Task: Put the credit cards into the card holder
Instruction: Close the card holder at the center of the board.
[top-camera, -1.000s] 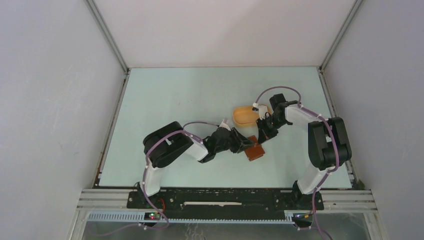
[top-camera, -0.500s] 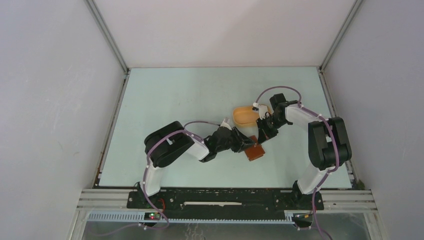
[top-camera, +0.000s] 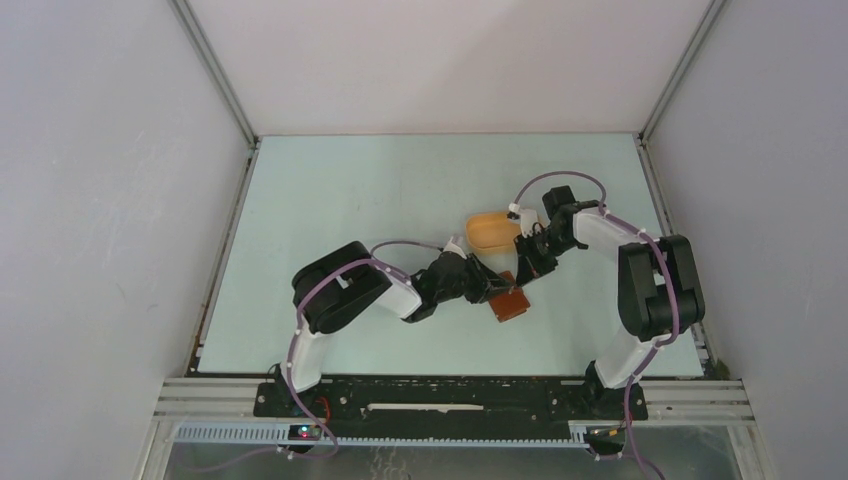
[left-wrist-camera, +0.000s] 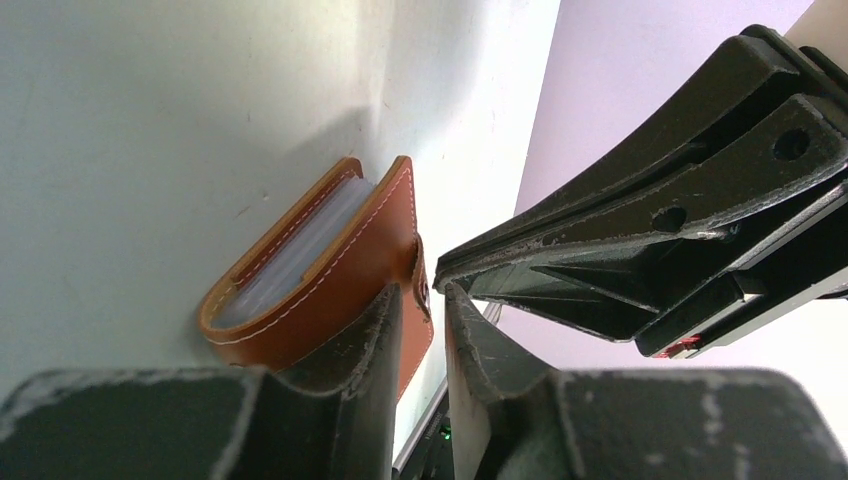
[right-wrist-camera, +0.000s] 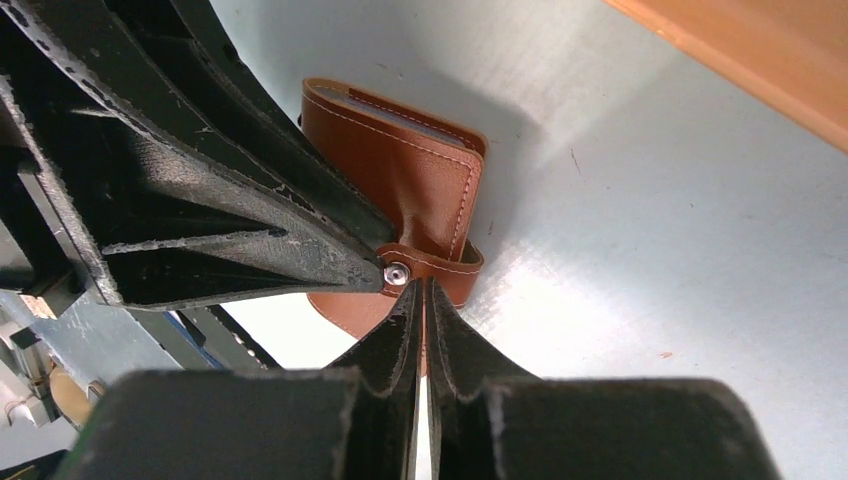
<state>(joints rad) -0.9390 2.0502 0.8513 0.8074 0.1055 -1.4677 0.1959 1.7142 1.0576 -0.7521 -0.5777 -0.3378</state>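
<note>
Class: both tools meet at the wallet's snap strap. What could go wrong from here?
1. The right tool pinches only the thin strap of the card holder, which may slip free.
2. The left tool crowds the same spot, so the tools could collide.
3. Tugging could tip the holder and spill the cards.

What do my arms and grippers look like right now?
Both arms, left arm and right arm, have black joints, white link covers and looping purple cables. The left gripper and right gripper carry tapered black fingers, scuffed grey along the edges.
</note>
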